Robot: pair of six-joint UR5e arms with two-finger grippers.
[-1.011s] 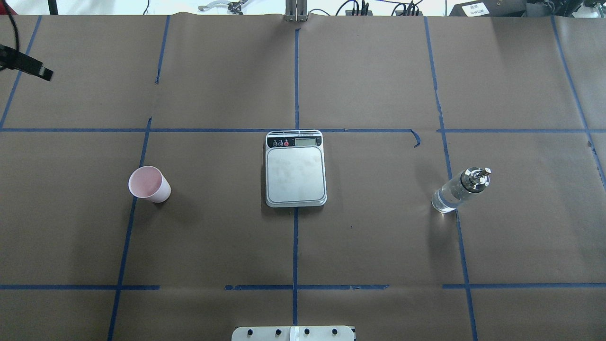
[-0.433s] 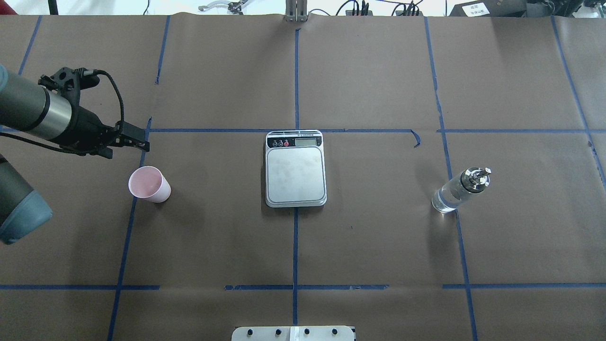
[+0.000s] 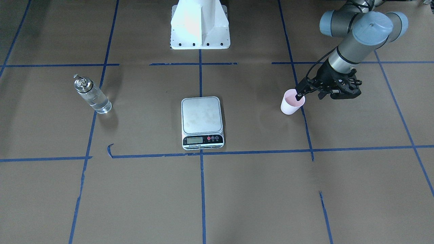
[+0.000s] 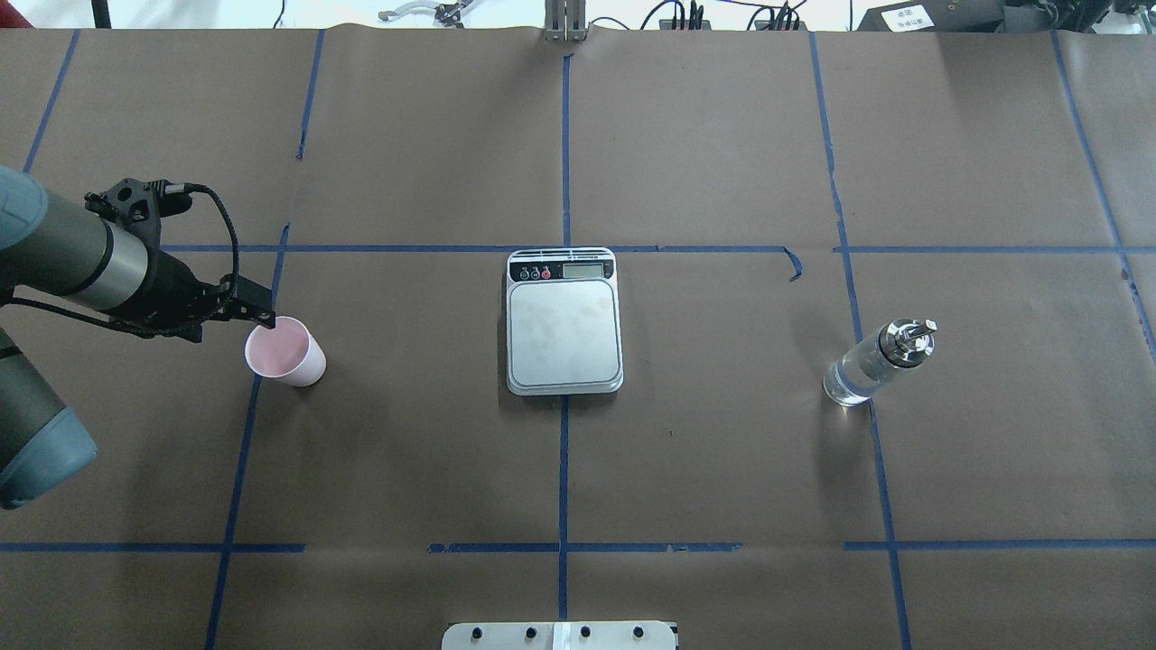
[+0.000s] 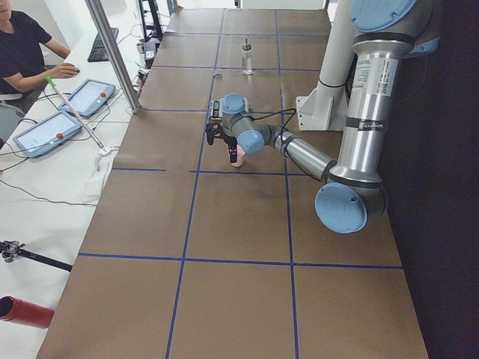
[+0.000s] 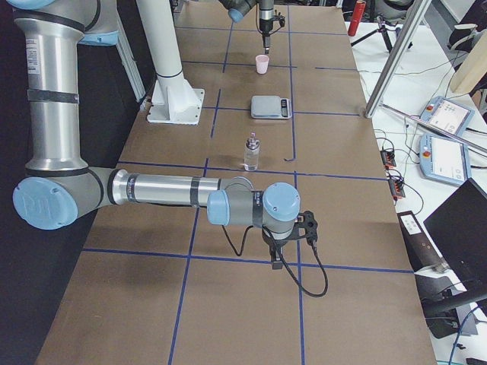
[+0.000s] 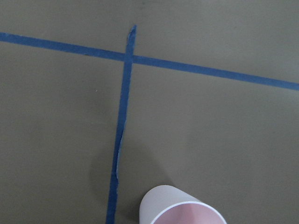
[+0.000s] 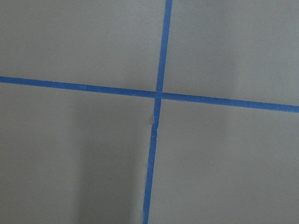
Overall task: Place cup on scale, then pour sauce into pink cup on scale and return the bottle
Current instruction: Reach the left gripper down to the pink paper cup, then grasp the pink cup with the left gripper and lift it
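Note:
The pink cup (image 4: 287, 354) stands upright on the brown paper, well left of the scale (image 4: 564, 334), whose platform is bare. My left gripper (image 4: 248, 318) is above the cup's far-left rim. In the front view its jaws look open, with both fingertips still above the cup, one over its rim. The left wrist view shows only the cup's top (image 7: 182, 210). The bottle (image 4: 871, 366) with clear liquid stands upright far to the right. My right gripper (image 6: 274, 247) shows only in the exterior right view, hovering over a tape cross; I cannot tell its state.
Blue tape lines (image 4: 564, 153) divide the brown paper into squares. The robot's white base (image 3: 200, 23) stands at the table's near-robot edge. A metal post (image 4: 564, 18) is at the far edge. An operator (image 5: 22, 52) and tablets (image 5: 86, 97) are beside the table.
My left arm has swung in from the far left edge and dropped toward the cup, bringing its fingertips near the rim. Cup, scale and bottle have not moved.

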